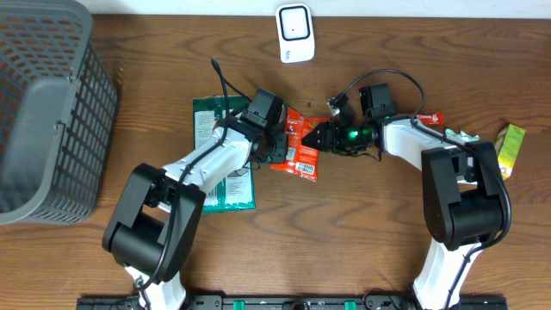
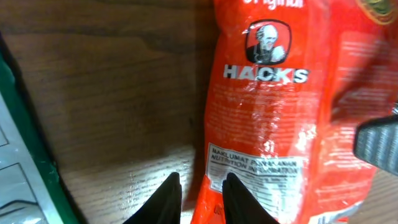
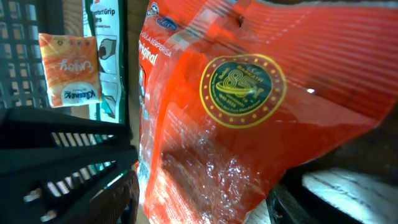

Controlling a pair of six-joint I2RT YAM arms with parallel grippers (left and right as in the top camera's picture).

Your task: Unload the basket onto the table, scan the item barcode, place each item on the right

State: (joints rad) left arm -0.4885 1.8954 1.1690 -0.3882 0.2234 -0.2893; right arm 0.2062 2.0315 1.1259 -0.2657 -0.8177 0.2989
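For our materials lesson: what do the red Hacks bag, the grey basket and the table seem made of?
Red Hacks bag: thin glossy plastic film, crinkled with glare. Grey basket: probably moulded plastic, matte grid walls. Table: wood or wood-look laminate, dark grain visible.

Grey basket (image 1: 99, 103), green packet (image 1: 239, 196), yellow packet (image 1: 510, 148)

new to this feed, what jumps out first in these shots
The bright red Hacks bag at the middle of the table, its edge near the left gripper with the right gripper close at its other side. Next, the big grey basket at the far left and the white device at the top edge.
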